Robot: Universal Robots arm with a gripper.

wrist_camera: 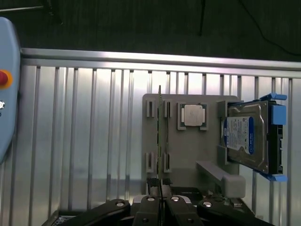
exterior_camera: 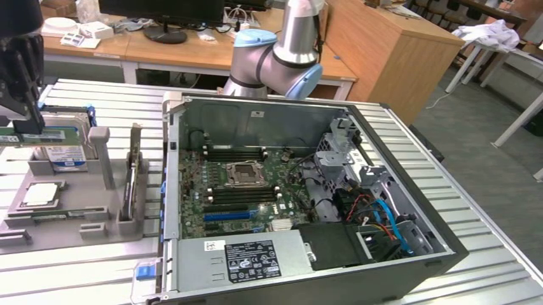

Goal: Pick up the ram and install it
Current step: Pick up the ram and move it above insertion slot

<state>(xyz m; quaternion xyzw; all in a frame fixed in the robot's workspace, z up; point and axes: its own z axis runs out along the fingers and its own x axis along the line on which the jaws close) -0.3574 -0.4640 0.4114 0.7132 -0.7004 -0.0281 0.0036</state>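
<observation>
— Between the fingers [wrist_camera: 149, 207], what is there?
— The ram [wrist_camera: 160, 136]; the gripper [wrist_camera: 160, 195] is clenched on it, and from the wrist it shows edge-on, a thin green line running out from the jaws.
— And from the other camera?
— At the exterior view's far left the gripper [exterior_camera: 27, 122] hangs with the ram [exterior_camera: 51, 135] level under its tips; a green strip raised above the grey tray [exterior_camera: 76, 213].
— What sits in the tray?
— A hard drive [exterior_camera: 63, 157] with blue side rails in its far part; nearer, a square processor chip [exterior_camera: 41, 194] in its pocket; at the tray's right edge a board [exterior_camera: 131, 178] stands on its edge. From the wrist, the chip [wrist_camera: 193, 114] lies between the ram's line and the hard drive [wrist_camera: 247, 136].
— And the computer?
— Just beside the tray, on the exterior view's right, on the same ribbed metal table [exterior_camera: 93, 95]; the case [exterior_camera: 254, 117] lies open with its motherboard [exterior_camera: 246, 190] facing up; the arm [exterior_camera: 280, 51] rises behind the case's far wall.
</observation>
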